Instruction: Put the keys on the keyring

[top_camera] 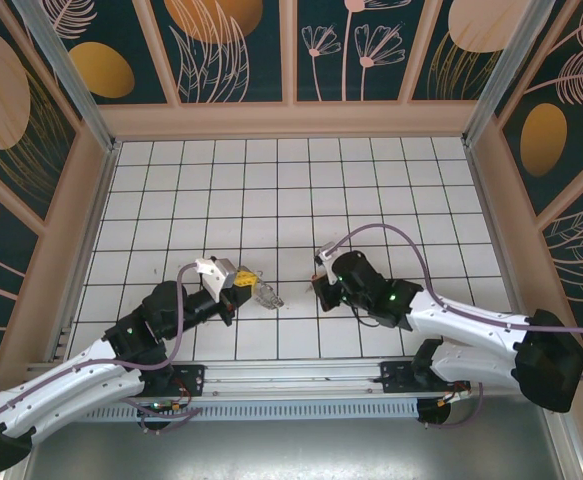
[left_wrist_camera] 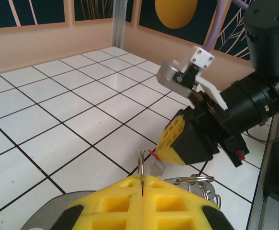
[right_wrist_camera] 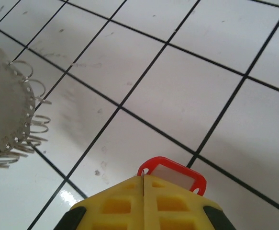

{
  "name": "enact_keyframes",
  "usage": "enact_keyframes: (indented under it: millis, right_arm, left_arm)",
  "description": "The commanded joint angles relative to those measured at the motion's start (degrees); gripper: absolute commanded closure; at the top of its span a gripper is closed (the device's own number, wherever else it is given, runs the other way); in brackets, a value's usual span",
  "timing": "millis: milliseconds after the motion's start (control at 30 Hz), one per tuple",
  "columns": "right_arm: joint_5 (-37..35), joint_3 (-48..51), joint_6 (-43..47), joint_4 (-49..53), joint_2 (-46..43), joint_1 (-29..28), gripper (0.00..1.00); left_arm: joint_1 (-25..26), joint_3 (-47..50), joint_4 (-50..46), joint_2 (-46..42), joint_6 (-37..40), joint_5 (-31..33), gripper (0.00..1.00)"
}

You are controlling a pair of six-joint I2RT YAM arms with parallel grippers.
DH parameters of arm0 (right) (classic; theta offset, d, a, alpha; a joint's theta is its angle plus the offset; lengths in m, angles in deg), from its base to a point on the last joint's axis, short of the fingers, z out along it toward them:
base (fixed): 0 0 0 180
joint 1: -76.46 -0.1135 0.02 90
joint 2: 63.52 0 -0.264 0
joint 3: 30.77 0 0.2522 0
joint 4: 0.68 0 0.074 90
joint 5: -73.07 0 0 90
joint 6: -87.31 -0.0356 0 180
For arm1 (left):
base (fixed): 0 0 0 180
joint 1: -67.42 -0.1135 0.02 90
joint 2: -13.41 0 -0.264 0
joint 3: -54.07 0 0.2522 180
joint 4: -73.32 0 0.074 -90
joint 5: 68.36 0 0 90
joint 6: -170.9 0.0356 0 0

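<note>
While the left gripper (top_camera: 242,287) keeps its yellow fingers pressed flat together, a thin silver loop (left_wrist_camera: 141,164) of the keyring (top_camera: 267,295) stands up out of the seam between them, so the claw is clamped on the keyring. It is held over the white tiled worktop (top_camera: 271,180), towards its near edge and about midway between its left and right edges. The right gripper (top_camera: 321,288) faces it from the right, its claw closed on the red key (right_wrist_camera: 172,173), which pokes out past the fingertips. From the left wrist, the key's red edge sits just beside that loop; contact cannot be told.
</note>
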Motion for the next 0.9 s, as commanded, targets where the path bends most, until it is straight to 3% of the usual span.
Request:
enact_keyframes:
  millis: [0,67,133,267,500,667,867]
  right_arm:
    - [-2.46,-2.70,3.32,2.22,-0.62,-2.84,1.00]
    - [-3.98,-3.30,3.18,3.63,-0.58,-1.97,1.00]
    - [-0.93,-4.55,4.73,3.39,-1.04,-2.66,1.00]
    - [1.82,-1.59,11.75,-8.93,-8.66,-9.85,1.00]
    - [14.02,6.35,17.83,-27.08,-20.63,-10.46,1.00]
    - [19.14,5.89,22.35,-26.45,-22.15,-10.41,1.00]
    - [20.33,4.98,23.31,-25.72,-24.13,-10.04,1.00]
  left_arm:
    - [0.29,-1.85,1.73,0.17,-0.17,-0.11,1.00]
    - [0.28,-1.97,1.65,0.29,-0.20,-0.20,1.00]
    - [0.26,-2.07,1.51,0.25,-0.04,-0.13,1.00]
    - [0.27,-2.55,1.14,0.28,1.22,-1.67,1.00]
    - [0.26,-4.21,3.75,0.12,1.78,-11.04,1.00]
    - [0.24,-6.22,5.51,0.50,2.33,-17.55,1.00]
    - [0.24,-10.13,2.83,3.17,6.95,-23.41,1.00]
